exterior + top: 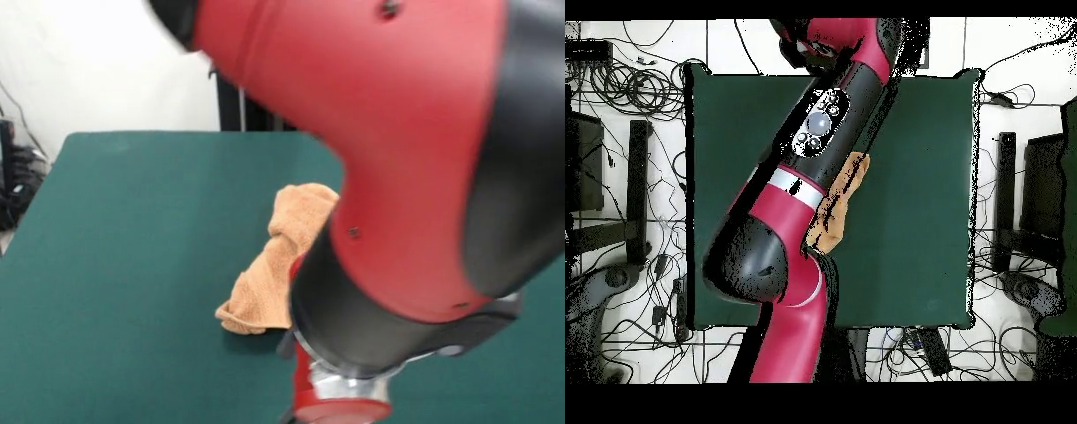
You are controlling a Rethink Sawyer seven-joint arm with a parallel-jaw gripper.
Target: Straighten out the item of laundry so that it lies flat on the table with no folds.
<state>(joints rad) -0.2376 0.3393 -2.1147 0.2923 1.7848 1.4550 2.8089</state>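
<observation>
Front view: the red and black Sawyer arm (397, 150) fills the upper right of the frame and hides much of the scene behind it. Below its black joint housing, a silver collar and a red fitting reach the bottom edge. The gripper itself is partly visible in this view, though not in the overhead view, and whether its fingers stand apart or together cannot be told.

The orange-tan terry-cloth towel (278, 269) lies on the dark green table (132, 265), near the middle of the tabletop. It is not flat: the cloth is bunched into a narrow, elongated heap running from an upper lobe beside the arm down to a rolled lower-left end. Its right side passes behind the arm and is hidden. Folds and creases show along its whole visible length.

Overhead view: the arm (800, 200) crosses the table (925, 200) diagonally from the bottom edge toward the top. The towel (833, 215) shows only as a thin orange strip along the arm's right flank, near the table's centre; the rest lies beneath the arm. Cables (625, 90) lie on the white floor around the table, and dark equipment stands at the left and right sides.
</observation>
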